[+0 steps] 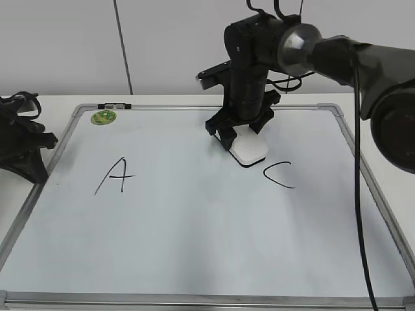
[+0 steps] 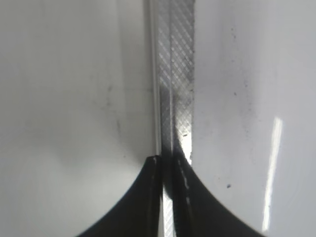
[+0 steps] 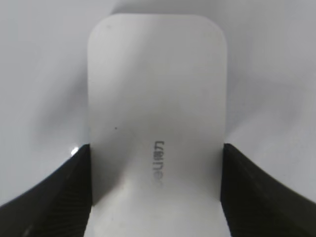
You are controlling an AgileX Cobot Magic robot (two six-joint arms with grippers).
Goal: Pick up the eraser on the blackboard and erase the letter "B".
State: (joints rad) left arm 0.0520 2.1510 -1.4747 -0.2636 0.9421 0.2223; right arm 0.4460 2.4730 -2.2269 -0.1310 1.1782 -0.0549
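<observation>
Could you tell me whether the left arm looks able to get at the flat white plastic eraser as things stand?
Probably not easily: the flat white plastic eraser sits between the right gripper fingers mid-board, whereas the left gripper rests, apparently shut, over the board's silver frame, far away.

The blackboard [image 1: 194, 259] bears "A" [image 1: 115, 175] and "C" [image 1: 279, 173]; eraser [image 3: 157, 113] lettering unreadable.

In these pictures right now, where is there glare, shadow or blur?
Exterior view: sharp, even light; a soft shadow under the right gripper on the blackboard.
Left wrist view: the frame is blurred, with a bright glare streak at right.
Right wrist view: the eraser is soft; its grey lettering is hardly legible.
</observation>
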